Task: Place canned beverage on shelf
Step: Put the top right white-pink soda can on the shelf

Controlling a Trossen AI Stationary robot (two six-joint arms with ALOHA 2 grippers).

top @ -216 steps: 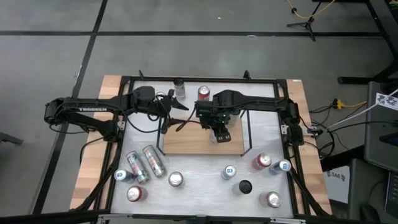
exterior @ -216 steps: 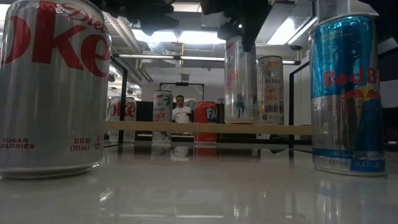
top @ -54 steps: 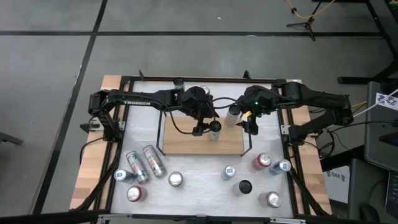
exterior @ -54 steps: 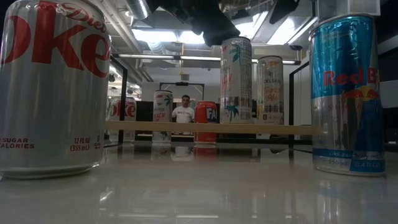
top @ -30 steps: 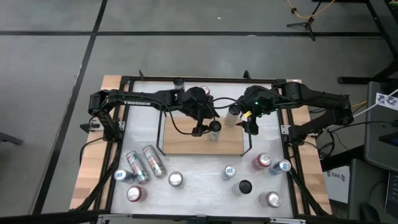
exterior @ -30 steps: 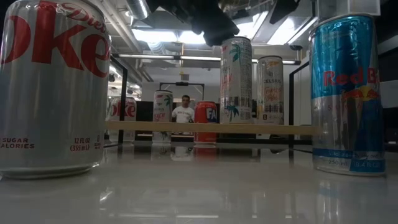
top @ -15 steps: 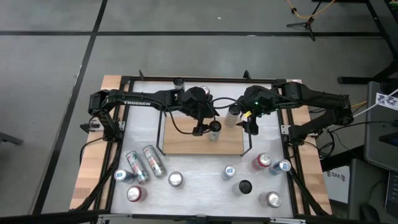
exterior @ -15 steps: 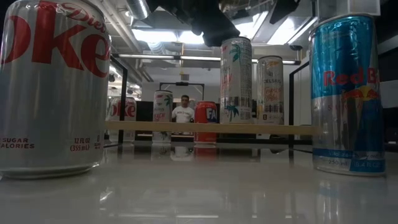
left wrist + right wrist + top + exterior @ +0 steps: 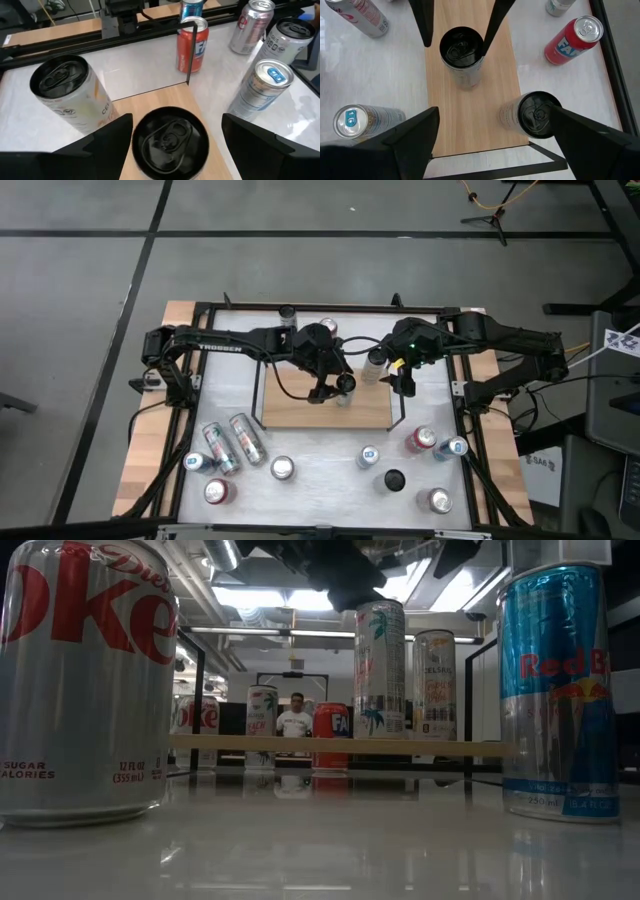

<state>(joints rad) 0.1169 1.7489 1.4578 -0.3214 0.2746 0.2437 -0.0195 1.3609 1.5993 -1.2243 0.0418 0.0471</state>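
The shelf (image 9: 300, 410) is a light wooden board with black rails at mid-table. Two tall cans stand upright on it. One is a palm-print can (image 9: 380, 665) with a black top (image 9: 170, 142). The other is a pale Celsius can (image 9: 375, 358), also seen in the right wrist view (image 9: 535, 115). My left gripper (image 9: 335, 387) is open above the palm-print can, with one finger on either side of its top (image 9: 462, 47). Whether the fingers touch it I cannot tell. My right gripper (image 9: 397, 377) is open and empty over the shelf's right end, beside the Celsius can.
A red Fanta can (image 9: 327, 330) and a slim can (image 9: 288, 313) stand behind the shelf. Several cans lie and stand near the front left (image 9: 230, 445) and front right (image 9: 420, 440). A Diet Coke can (image 9: 80, 680) and a Red Bull can (image 9: 555, 690) are close to the low camera.
My left gripper has moved well toward the table's right and down, and is now open over the palm-print can. The palm-print can has turned and shifted slightly, the other cans have kept still, and my right gripper has moved up and sideways.
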